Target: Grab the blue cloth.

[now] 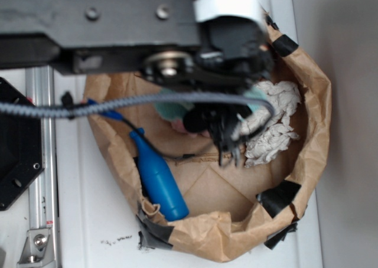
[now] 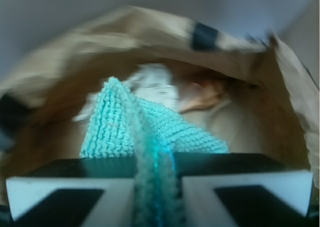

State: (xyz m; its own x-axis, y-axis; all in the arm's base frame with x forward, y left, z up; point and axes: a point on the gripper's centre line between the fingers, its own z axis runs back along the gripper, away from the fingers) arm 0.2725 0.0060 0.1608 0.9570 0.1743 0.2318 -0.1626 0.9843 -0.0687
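While the arm [image 1: 177, 38] hides the upper part of the paper bag [image 1: 313, 132] from above, only slivers of the blue cloth [image 2: 135, 132] show there. Up close, the pincer [image 2: 157, 187] is pinching a fold of the cloth between its pads, the rest draping away inside the bag; the background is blurred.

A white tabletop [image 1: 94, 221] lies under everything, with small dark specks [image 1: 116, 240] near its front edge. A silver metal rail [image 1: 41, 162] runs along its left side. To the right stands a plain grey wall [image 1: 348, 55]. The light is soft and even.
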